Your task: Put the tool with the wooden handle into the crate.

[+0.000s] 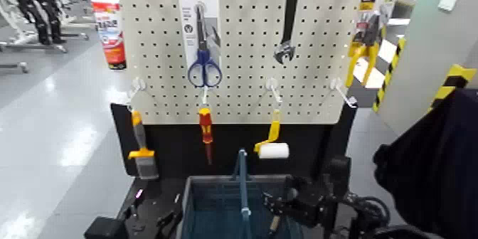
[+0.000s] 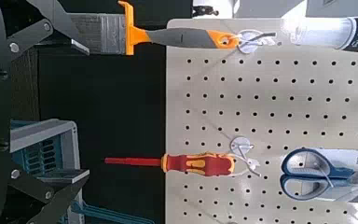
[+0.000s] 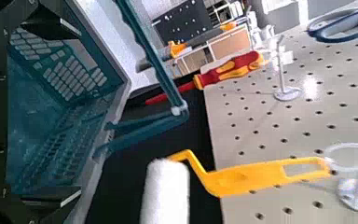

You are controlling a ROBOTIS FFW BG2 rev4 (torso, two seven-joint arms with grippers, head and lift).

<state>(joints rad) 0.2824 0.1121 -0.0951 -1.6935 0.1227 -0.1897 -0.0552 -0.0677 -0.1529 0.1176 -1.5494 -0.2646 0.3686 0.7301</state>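
The crate (image 1: 186, 203) is a blue-grey mesh basket with a blue bar handle (image 1: 242, 185), standing low in front of the pegboard; it also shows in the right wrist view (image 3: 65, 84) and the left wrist view (image 2: 47, 149). My right gripper (image 1: 282, 210) hangs over the crate's right end, its jaws apart with nothing between them (image 3: 9, 103). Just under it a slim tan streak (image 1: 274, 222) shows inside the crate, likely the tool with the wooden handle; its head is hidden. My left gripper (image 2: 47, 107) is open and empty, parked low to the left of the crate.
On the pegboard (image 1: 313, 78) hang scissors (image 1: 204, 57), a wrench (image 1: 288, 28), yellow pliers (image 1: 366, 39), an orange-handled paintbrush (image 1: 140, 146), a red-and-yellow screwdriver (image 1: 205, 131) and a yellow-handled paint roller (image 1: 272, 146). The roller (image 3: 168, 191) is close to my right wrist.
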